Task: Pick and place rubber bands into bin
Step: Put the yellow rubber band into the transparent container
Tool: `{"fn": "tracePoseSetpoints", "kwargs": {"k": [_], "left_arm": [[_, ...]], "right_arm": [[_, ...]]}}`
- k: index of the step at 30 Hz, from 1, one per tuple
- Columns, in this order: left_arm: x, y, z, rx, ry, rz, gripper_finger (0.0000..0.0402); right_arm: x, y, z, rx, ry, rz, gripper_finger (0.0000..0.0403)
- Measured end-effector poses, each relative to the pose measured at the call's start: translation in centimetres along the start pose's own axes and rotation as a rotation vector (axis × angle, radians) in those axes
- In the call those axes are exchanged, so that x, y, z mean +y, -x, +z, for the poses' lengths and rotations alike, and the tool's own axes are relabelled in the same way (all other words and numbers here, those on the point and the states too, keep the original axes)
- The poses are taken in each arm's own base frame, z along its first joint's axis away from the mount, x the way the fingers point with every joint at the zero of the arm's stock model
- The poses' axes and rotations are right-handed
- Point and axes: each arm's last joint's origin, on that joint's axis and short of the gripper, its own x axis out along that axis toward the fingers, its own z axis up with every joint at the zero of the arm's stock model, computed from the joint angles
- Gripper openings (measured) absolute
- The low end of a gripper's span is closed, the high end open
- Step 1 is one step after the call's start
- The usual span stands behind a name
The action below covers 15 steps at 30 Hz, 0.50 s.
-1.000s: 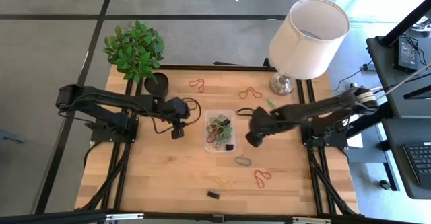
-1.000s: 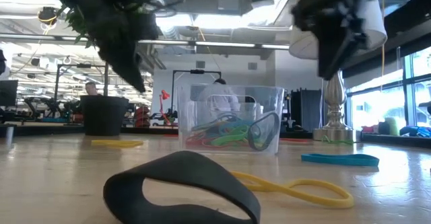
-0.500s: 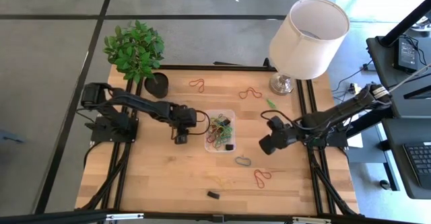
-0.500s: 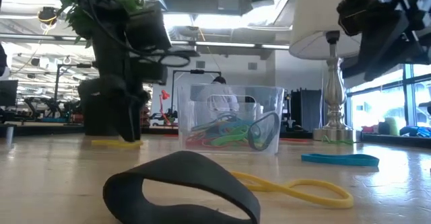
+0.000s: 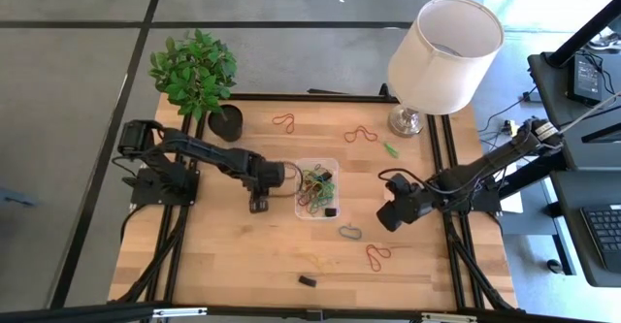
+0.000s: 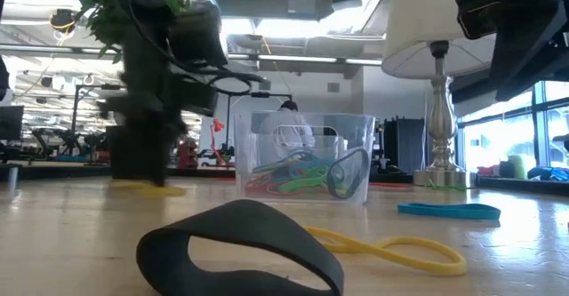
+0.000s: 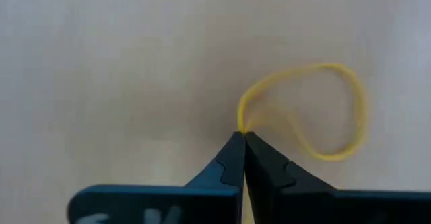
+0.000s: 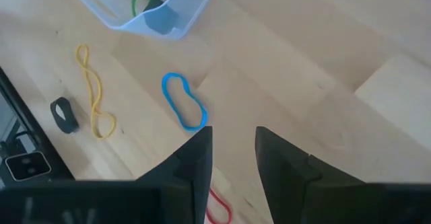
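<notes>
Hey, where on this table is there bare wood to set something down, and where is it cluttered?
Bare wood runs along the table's front-left, from the left gripper down to the front edge. The back strip between the plant pot and lamp holds only red bands and a small green item. Crowded: around the bin and the front-right, where loose rubber bands lie below the right gripper.

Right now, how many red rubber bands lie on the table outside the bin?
3: one red band beside the plant pot, one before the lamp, one near the blue band. An arm may hide others.

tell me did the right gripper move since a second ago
Yes. In the high view the right gripper has pulled back from beside the bin toward the table's right side, away from the bin and over bare wood.
</notes>
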Motion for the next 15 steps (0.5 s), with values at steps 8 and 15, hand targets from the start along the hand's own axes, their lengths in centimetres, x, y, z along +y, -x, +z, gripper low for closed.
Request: {"fn": "tracePoseSetpoints", "kwargs": {"k": [8, 15], "left_arm": [[-3.6, 7.5, 4.8, -0.091, -0.074, 0.062, 0.0002], [-6.0, 14.0, 8.1, -0.314, -0.099, 0.132, 0.0002]], "right_arm": [[0.1, 0.1, -0.5, 0.009, 0.034, 0.003, 0.0116], [0.1, 0.1, -0.5, 0.010, 0.049, 0.004, 0.0116]]}}
